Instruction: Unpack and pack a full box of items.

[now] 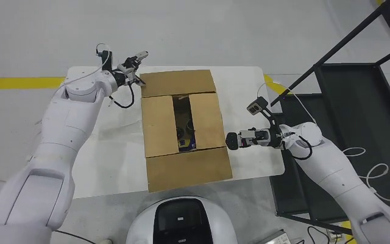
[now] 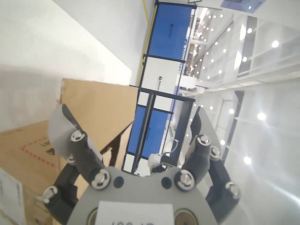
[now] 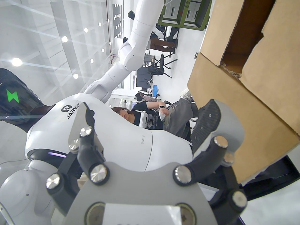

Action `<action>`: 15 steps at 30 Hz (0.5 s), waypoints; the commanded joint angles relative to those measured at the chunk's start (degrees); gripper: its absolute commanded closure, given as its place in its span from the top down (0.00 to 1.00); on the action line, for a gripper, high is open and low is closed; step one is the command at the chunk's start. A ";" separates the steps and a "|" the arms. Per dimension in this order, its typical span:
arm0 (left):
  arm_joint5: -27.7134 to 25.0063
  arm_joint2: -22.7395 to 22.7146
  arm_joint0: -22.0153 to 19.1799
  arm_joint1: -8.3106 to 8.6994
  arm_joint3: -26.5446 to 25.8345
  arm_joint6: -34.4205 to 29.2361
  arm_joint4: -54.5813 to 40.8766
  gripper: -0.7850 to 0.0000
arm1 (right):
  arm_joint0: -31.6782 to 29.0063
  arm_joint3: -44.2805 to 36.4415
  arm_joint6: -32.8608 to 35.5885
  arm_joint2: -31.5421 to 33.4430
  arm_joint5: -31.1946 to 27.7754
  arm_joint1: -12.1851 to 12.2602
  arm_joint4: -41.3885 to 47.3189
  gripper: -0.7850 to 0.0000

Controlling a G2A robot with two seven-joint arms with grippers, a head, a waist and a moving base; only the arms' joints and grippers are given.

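Note:
A brown cardboard box stands in the middle of the white table. Its far and near flaps are folded outward, and its two side flaps lie almost flat with a gap between them. Dark and blue items show through that gap. My left gripper hovers at the box's far left corner, open, with the far flap beside one finger. My right gripper is at the box's right side by the near flap, open and holding nothing, and its ribbed pad is close against the cardboard.
A black metal rack stands just right of the table, close behind my right arm. A yellow line runs along the floor beyond the table. Bare tabletop lies left of the box.

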 commanded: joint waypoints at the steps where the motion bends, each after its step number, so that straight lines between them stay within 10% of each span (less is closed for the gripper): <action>1: 0.57 1.29 -0.81 -0.55 1.76 0.11 1.88 1.00 | 0.00 0.00 0.00 0.00 0.00 0.00 0.00 1.00; 15: -0.96 6.81 -4.82 -2.16 9.01 -5.67 14.38 1.00 | 0.00 0.00 0.00 0.00 0.00 0.00 0.00 1.00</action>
